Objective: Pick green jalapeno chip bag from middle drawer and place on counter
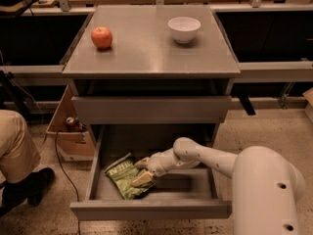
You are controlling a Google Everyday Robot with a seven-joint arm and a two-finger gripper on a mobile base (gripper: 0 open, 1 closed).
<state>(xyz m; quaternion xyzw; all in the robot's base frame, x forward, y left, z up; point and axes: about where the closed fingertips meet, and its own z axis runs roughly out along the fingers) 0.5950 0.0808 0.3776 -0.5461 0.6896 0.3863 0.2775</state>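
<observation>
- Here, the tool sat low inside the open drawer, at the right edge of the chip bag. Its two fingers were spread with a gap between them — nothing gripped yet. The bag lay flat on the drawer floor, left of middle.
- A crinkly foil bag lying flat offered little to pinch. The fingers might have closed on a fold only, and the bag could then have slipped out on the lift.
- The lower finger seemed to rest on the bag — pressing down could have shoved it toward the front wall instead of catching it.
- The closed drawer front was set back behind the tool and bag, so a straight lift would probably have cleared it.
- On the desk, an apple and a bowl stood toward the back, and setting the bag down near them risked a bump.
</observation>
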